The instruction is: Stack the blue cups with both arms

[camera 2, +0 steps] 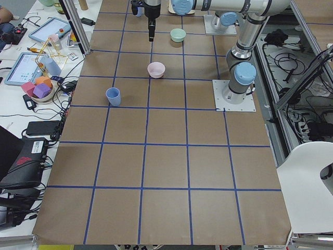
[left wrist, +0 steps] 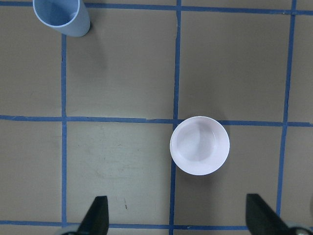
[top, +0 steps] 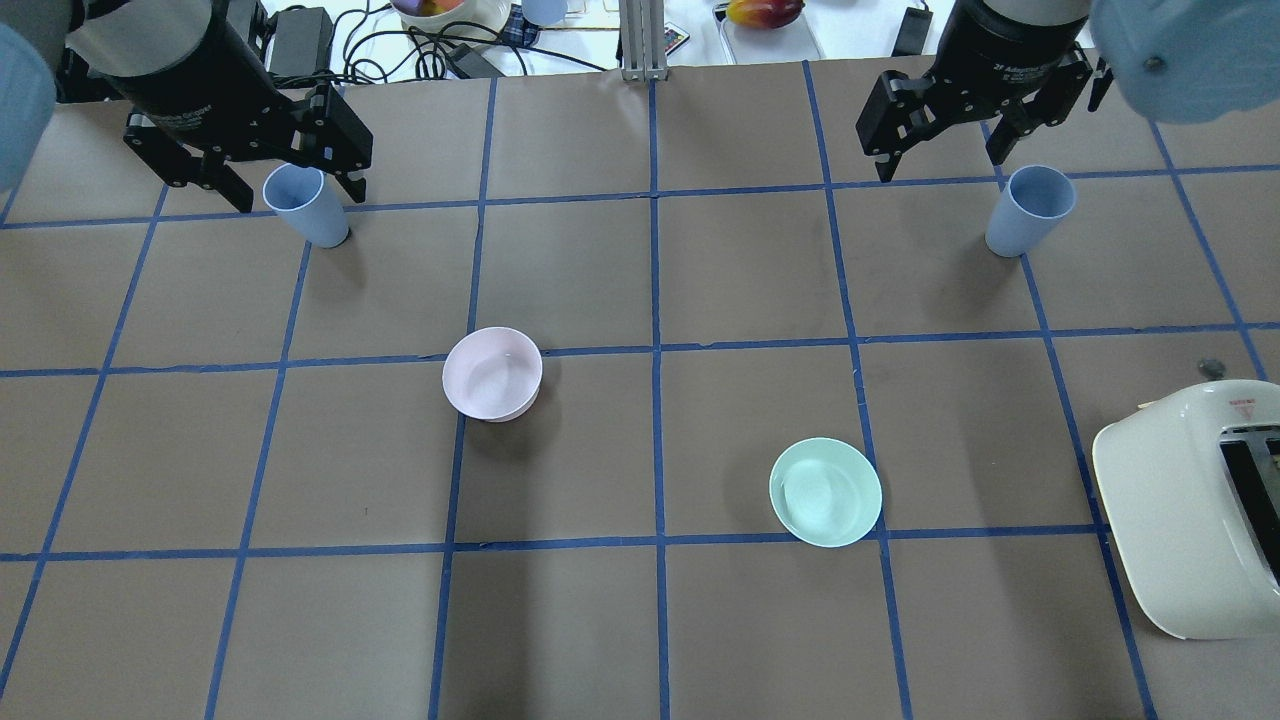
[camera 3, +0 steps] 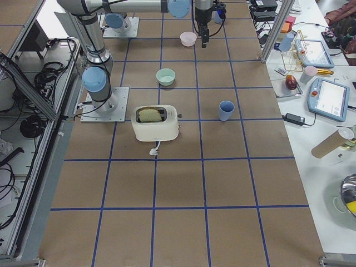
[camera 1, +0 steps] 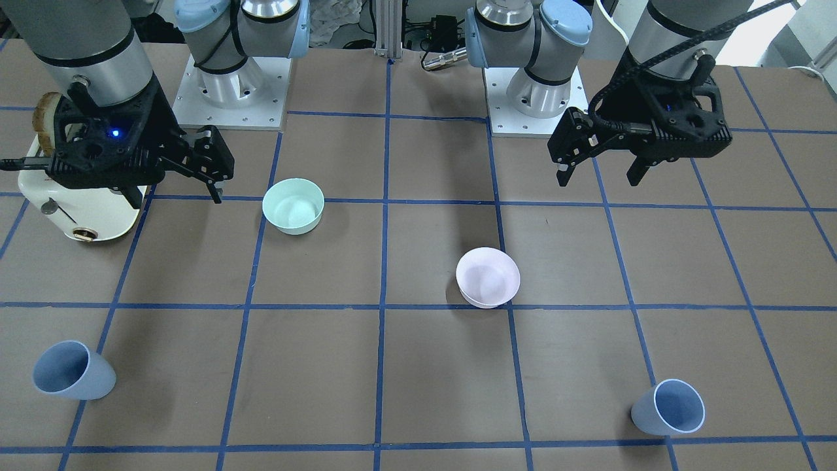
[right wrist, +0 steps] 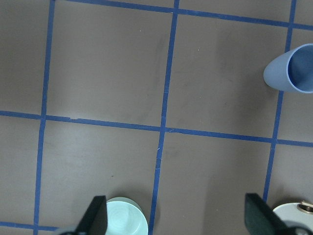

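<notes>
1. Overhead exterior view: I see the left blue cup (top: 305,207) upright at 10 o'clock on the table (top: 640,640) and the right blue cup (top: 1030,210) upright at 2 o'clock, well apart.
2. The left gripper (left wrist: 176,215) is spread wide and holds nothing. In its wrist view the left blue cup sits at 11 o'clock and the pink bowl (left wrist: 199,145) near centre.
3. The right gripper (right wrist: 176,215) is likewise wide apart and empty. Its wrist view shows the right blue cup at 2 o'clock and the mint-green bowl (right wrist: 124,218) at 7.
4. The white toaster (top: 1190,510) is at 4 o'clock on the table.
</notes>
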